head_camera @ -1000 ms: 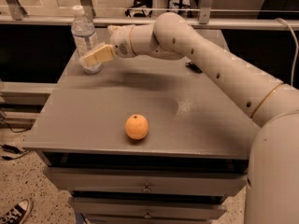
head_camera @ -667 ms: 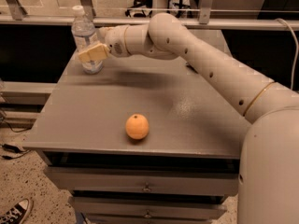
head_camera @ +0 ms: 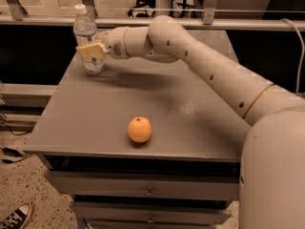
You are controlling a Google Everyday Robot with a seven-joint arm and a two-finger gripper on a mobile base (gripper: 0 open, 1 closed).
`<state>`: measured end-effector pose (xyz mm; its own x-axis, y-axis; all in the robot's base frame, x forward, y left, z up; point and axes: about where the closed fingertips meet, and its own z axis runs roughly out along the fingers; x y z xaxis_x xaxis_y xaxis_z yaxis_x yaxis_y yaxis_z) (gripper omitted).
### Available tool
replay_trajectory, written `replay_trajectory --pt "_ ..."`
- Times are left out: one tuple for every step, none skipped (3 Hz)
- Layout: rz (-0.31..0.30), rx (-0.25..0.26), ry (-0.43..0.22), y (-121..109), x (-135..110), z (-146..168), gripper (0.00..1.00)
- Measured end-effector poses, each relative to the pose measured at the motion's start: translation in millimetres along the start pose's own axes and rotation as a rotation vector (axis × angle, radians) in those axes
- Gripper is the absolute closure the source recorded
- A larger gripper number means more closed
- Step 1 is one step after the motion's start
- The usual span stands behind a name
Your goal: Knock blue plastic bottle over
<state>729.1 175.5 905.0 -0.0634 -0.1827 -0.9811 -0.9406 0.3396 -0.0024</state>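
The blue plastic bottle (head_camera: 86,34), clear with a white cap and pale label, stands upright at the far left corner of the grey table (head_camera: 95,123). My gripper (head_camera: 92,54) is at the end of the long white arm and sits right against the bottle's lower front, covering part of its label. An orange (head_camera: 139,129) lies near the table's front edge, well apart from the gripper.
The table is the top of a drawer cabinet (head_camera: 147,192). A metal railing (head_camera: 200,23) runs behind it. A black and white sneaker (head_camera: 16,217) lies on the speckled floor at bottom left.
The arm has reached further left, and the gripper has moved a little further across the front of the bottle's lower part. The bottle still stands upright.
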Motion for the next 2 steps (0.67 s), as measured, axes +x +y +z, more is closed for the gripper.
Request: replay_trajectory --pt "-0.017 0.012 -0.011 -7 -13 -17 0.93" --pt "-0.09 0.023 0.016 -17 -45 -57 1.0"
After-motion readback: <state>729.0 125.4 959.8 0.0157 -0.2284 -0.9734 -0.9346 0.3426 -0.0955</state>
